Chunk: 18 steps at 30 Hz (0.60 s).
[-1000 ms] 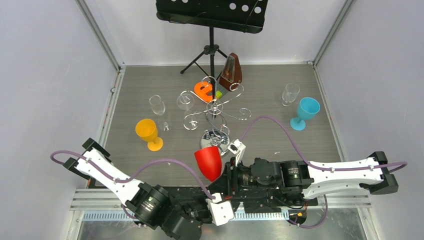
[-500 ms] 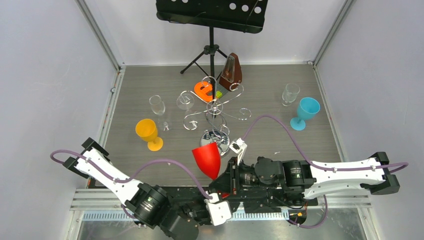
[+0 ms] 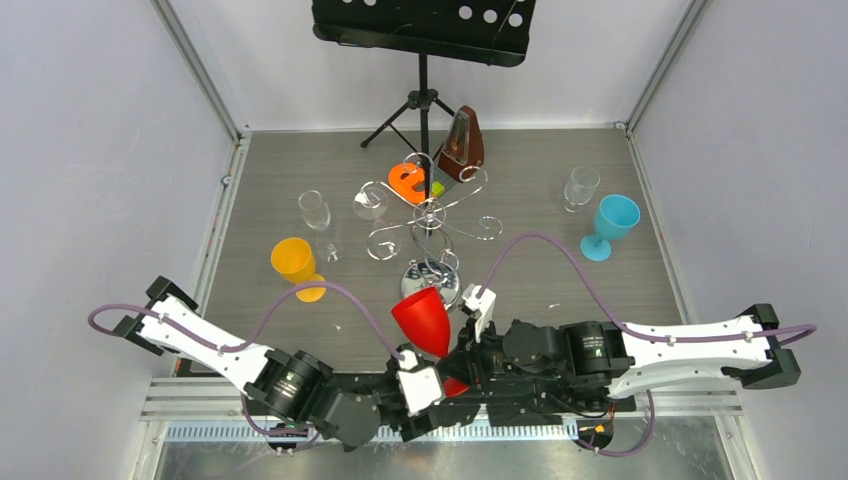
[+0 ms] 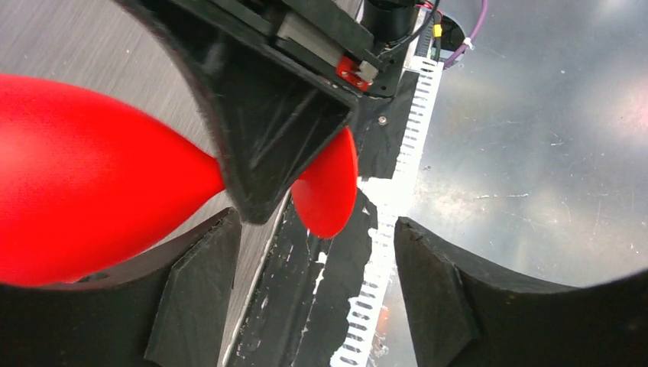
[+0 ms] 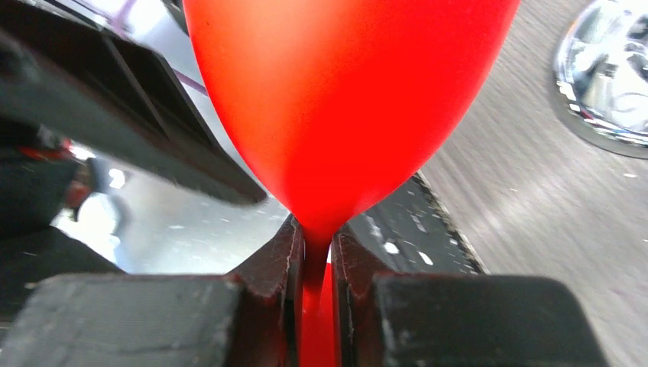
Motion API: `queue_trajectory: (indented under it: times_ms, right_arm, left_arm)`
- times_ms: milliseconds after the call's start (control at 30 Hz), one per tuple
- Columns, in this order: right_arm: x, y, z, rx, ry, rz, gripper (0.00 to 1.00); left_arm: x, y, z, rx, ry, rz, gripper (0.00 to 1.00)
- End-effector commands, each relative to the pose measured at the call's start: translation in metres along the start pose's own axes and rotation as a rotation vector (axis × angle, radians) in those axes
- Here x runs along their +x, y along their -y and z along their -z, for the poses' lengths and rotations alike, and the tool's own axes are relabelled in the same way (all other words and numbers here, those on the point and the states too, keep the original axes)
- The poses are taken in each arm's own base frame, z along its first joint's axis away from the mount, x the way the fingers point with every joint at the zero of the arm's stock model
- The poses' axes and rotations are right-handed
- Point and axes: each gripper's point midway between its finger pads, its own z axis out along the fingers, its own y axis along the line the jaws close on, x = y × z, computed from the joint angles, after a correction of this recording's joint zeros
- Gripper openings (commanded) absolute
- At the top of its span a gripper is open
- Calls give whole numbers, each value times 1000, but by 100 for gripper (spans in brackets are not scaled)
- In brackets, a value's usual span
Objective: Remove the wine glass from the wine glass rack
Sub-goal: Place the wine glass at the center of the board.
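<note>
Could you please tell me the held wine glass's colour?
The wine glass is red, clearest in right wrist view.

Six sure glasses, one rack (image 3: 430, 215), one stand (image 3: 423, 25), one metronome (image 3: 464, 145).
Three clear glasses (image 3: 314, 212) (image 3: 370, 203) (image 3: 580, 187) and three coloured: a red glass (image 3: 421, 320) in the right gripper (image 5: 315, 260), a yellow glass (image 3: 294, 262) beyond it to the left, a blue glass (image 3: 612, 220) beyond it to the right. One orange piece (image 3: 407, 181) at the rack, kind unclear.

Left arm (image 3: 205, 340) and right arm (image 3: 680, 350) are built alike: white link shells, black cylindrical joint housings. A purple cable (image 3: 535, 236) is routed in a loose loop along each. Fingers (image 5: 269, 267) are moulded in matte black, wedge-shaped.
</note>
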Motion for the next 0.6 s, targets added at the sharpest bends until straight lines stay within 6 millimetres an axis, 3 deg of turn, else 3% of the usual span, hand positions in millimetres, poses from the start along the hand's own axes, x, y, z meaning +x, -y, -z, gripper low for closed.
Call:
queue_trajectory:
  times_ms: [0, 167, 333, 567]
  right_arm:
    - [-4, 26, 5, 124, -13, 180, 6]
    - [-1, 49, 9, 221, -36, 278, 6]
    - [-12, 63, 13, 294, -17, 377, 6]
    - [-26, 77, 13, 353, 13, 577, 6]
  left_arm:
    - [-17, -5, 0, 48, 85, 162, 75]
    - [-13, -19, 2, 80, 123, 268, 86]
    - [-10, -37, 7, 74, 151, 355, 93]
    - [-9, -62, 14, 68, 202, 494, 96]
